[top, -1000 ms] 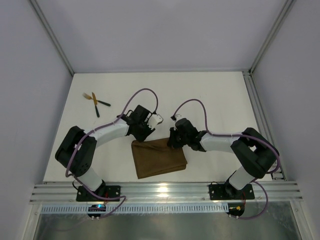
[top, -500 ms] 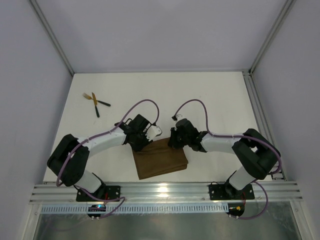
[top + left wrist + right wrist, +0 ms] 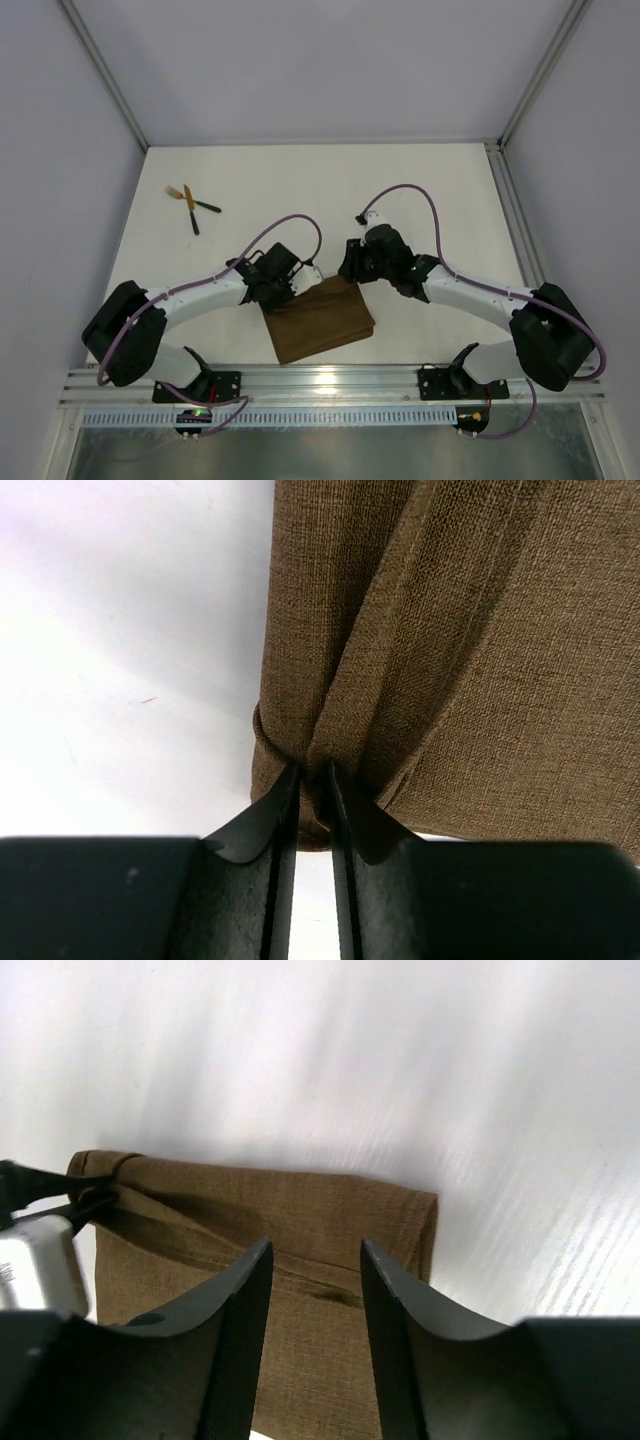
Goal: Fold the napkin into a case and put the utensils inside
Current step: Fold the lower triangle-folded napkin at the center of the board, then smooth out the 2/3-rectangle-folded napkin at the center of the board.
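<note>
The brown napkin (image 3: 320, 322) lies folded into a rough rectangle near the table's front edge; no case with a pocket shows. My left gripper (image 3: 296, 290) is shut on a bunched far-left corner of the napkin (image 3: 480, 660), and its fingertips (image 3: 345, 800) pinch the cloth. Over the far right corner my right gripper (image 3: 349, 272) hovers open, with the napkin (image 3: 300, 1210) below the gap and nothing between its fingers (image 3: 250, 1280). The utensils (image 3: 191, 204), gold heads on thin black handles, lie crossed at the far left, away from both arms.
The white tabletop (image 3: 430, 190) is bounded by grey walls and a metal rail (image 3: 320, 383) along the front. The left gripper's white part (image 3: 40, 1260) shows at the left of the right wrist view.
My right gripper has opened, let go of the napkin's far edge and drawn back a little. My left gripper has moved level at the far-left corner and closed on it.
</note>
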{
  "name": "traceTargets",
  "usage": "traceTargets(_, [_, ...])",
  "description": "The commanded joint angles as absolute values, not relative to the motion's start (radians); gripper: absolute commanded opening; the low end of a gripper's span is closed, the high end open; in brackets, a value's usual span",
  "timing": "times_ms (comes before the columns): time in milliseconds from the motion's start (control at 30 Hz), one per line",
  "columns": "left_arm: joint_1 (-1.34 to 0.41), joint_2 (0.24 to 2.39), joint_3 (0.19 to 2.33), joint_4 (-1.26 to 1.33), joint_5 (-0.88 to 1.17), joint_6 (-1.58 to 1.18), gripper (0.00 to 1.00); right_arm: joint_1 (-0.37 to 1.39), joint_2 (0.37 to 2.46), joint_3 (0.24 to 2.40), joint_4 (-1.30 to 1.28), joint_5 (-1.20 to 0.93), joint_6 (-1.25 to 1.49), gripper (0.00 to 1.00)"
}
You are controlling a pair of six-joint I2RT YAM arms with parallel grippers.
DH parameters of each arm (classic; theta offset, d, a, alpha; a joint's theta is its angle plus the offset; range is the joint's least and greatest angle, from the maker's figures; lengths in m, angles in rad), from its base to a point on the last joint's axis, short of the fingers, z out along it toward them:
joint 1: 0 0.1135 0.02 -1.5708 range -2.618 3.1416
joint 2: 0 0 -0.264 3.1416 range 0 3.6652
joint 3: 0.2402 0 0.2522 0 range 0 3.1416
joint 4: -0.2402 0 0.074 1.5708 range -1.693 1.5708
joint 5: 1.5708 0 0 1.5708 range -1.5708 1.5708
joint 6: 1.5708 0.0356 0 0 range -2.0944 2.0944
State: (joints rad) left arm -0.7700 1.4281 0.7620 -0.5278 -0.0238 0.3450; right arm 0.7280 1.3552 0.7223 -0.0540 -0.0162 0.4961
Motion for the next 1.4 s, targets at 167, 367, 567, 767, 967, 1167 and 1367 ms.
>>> traceTargets(167, [-0.801,1.348,0.744,-0.486,-0.078,0.385,0.09,0.626,1.411,0.817,-0.109,-0.106,0.407,0.54])
traceTargets(367, [-0.815,1.318,0.752,-0.486,-0.126,0.41,0.0,0.626,1.497,0.933,-0.17,-0.13,0.307,0.53])
traceTargets(567, [-0.818,1.301,0.752,-0.499,-0.112,0.41,0.0,0.626,1.393,0.881,-0.113,-0.215,0.294,0.49])
traceTargets(767, [-0.818,1.31,0.772,-0.515,-0.068,0.367,0.0,0.659,1.027,0.516,0.222,-0.192,0.457,0.17])
traceTargets(967, [-0.818,1.307,0.781,-0.532,-0.054,0.359,0.0,0.951,0.985,0.362,0.473,-0.112,0.365,0.03])
traceTargets(1167, [-0.816,1.335,0.795,-0.535,-0.052,0.36,0.0,1.124,1.244,0.414,0.623,-0.103,0.244,0.03])
traceTargets(1367, [-0.816,1.299,0.79,-0.557,-0.006,0.341,0.0,1.189,1.486,0.512,0.641,-0.009,0.253,0.03])
